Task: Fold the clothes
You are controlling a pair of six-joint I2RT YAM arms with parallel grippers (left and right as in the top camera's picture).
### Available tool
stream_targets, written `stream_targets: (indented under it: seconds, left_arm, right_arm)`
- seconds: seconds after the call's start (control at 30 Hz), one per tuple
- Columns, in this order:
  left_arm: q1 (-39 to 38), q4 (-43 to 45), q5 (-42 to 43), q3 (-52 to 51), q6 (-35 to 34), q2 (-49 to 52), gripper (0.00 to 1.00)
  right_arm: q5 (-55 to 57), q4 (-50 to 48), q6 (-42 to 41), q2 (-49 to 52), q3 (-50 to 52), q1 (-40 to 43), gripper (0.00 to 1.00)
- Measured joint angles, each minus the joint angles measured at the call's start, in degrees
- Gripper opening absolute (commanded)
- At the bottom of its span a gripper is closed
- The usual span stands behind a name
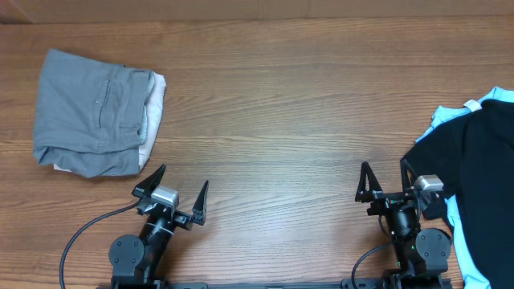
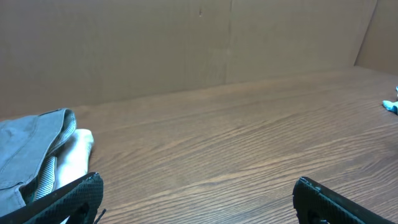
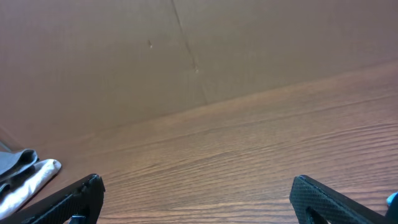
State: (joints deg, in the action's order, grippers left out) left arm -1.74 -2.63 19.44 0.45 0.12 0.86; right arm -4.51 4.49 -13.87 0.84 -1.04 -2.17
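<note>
Left fingers (image 1: 152, 178) and right fingers (image 1: 365, 183) spread wide; grey trousers (image 1: 92, 112) folded.

**Item 1.** Table (image 1: 265, 120): flat top in a brown wood-grain finish. The grain runs left to right across the full width. The surface is matt with a faint sheen.

**Item 2.** Wall (image 2: 155, 43): plain brown board, cardboard-like. It stands upright along the table's far edge and meets it in a straight line.

**Item 3.** Seam (image 2: 228, 43): thin vertical join in the wall, rising from the table's far edge.

**Item 4.** Mark (image 2: 200, 11): small dark speck on the wall, high above the table.

**Item 5.** Side panel (image 2: 380, 31): paler brown board, set at an angle, at the table's far right.
</note>
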Motion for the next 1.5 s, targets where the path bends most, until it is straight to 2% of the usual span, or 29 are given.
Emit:
stream_targets:
  seconds: [0.23,0.5,0.7,0.8,0.93,1.03,1.2,1.3,1.4,1.5]
  left_arm:
    - [0.0,0.66,0.92,0.0,-0.55,0.0,1.0]
    - [0.0,0.26,7.41,0.0,-5.42,0.0,1.0]
    - [0.0,4.07,9.51,0.94,-12.13,0.0,1.0]
    - [0.0,2.34,9.14,5.42,-13.44,0.39,1.0]
    - [0.0,-6.56,7.56,17.42,-12.07,5.64,1.0]
    - [0.0,-14.91,6.75,28.79,-9.97,14.38,1.0]
    - [0.0,-31.82,6.03,49.48,-7.43,33.62,1.0]
    - [0.0,-44.19,5.77,64.3,-6.03,47.23,1.0]
    - [0.0,-53.16,5.57,75.41,-3.54,57.53,1.0]
    - [0.0,-59.41,5.55,82.38,-0.61,64.89,1.0]
  right_arm:
    - [-2.86,-2.45,0.02,0.0,0.0,0.0,1.0]
    - [-15.04,-3.56,0.0,0.0,0.0,0.0,1.0]
    - [-22.32,-10.34,-7.23,0.0,-0.13,0.0,1.0]
    - [-23.12,-9.7,-8.83,0.11,-1.62,0.0,1.0]
    - [-23.04,-1.9,-9.57,3.76,-10.23,0.0,1.0]
    - [-22.23,6.86,-9.29,10.1,-18.93,0.0,1.0]
    - [-18.36,25.94,-8.68,27.1,-35.08,0.0,1.0]
    - [-15.34,39.08,-6.14,41.16,-47.84,0.0,1.0]
    - [-13.88,47.69,-2.38,52.92,-59.3,0.0,1.0]
    - [-13.4,54.21,0.15,62.79,-68.89,0.0,1.0]
